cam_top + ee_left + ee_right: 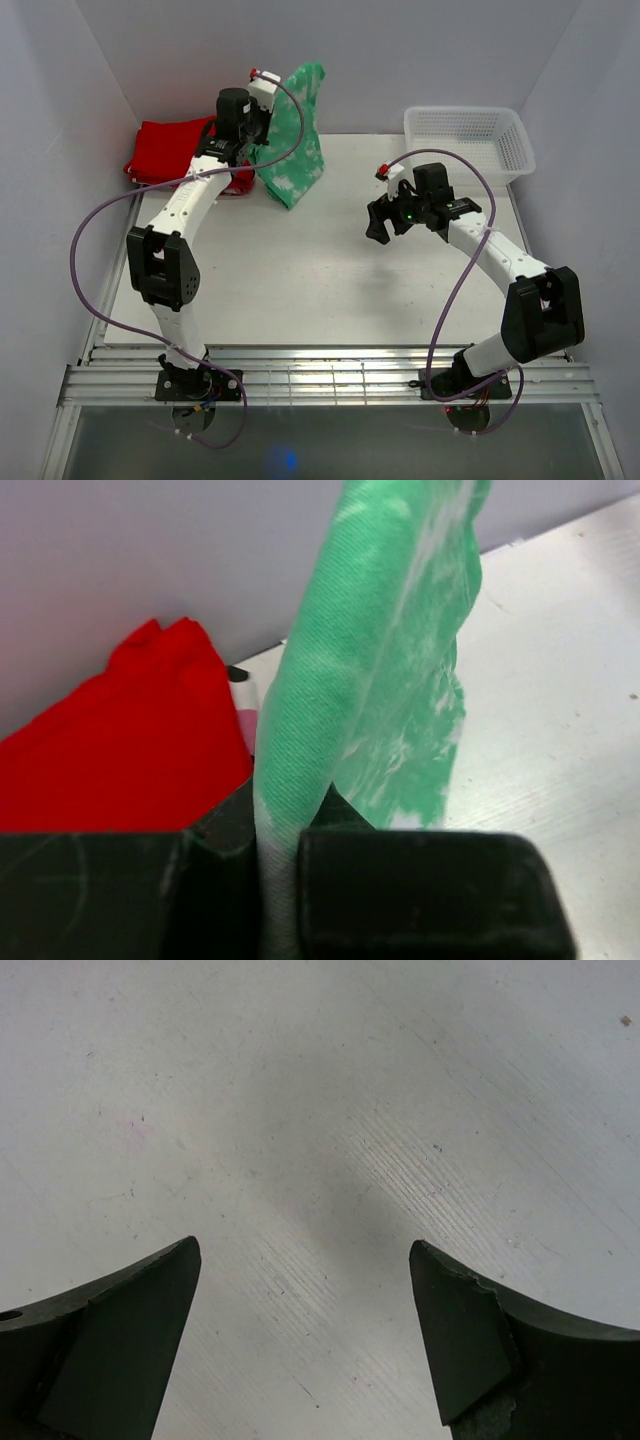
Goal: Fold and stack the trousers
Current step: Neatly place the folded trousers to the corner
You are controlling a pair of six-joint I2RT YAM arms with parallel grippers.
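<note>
The trousers (295, 150), bright green with white blotches, hang in a bunched fold at the back of the table, their lower end resting on the surface. My left gripper (272, 92) is raised there and shut on their left edge. In the left wrist view the green cloth (370, 680) runs up from between the closed jaws of the left gripper (278, 825). My right gripper (378, 220) hovers over the bare table right of centre. It is open, and in its wrist view nothing lies between the spread fingers of the right gripper (305, 1260).
A folded red garment (165, 148) lies at the back left corner, just left of the hanging trousers, and shows as a red mass (120, 740) in the left wrist view. A white mesh basket (468, 140) stands at the back right. Walls close in three sides.
</note>
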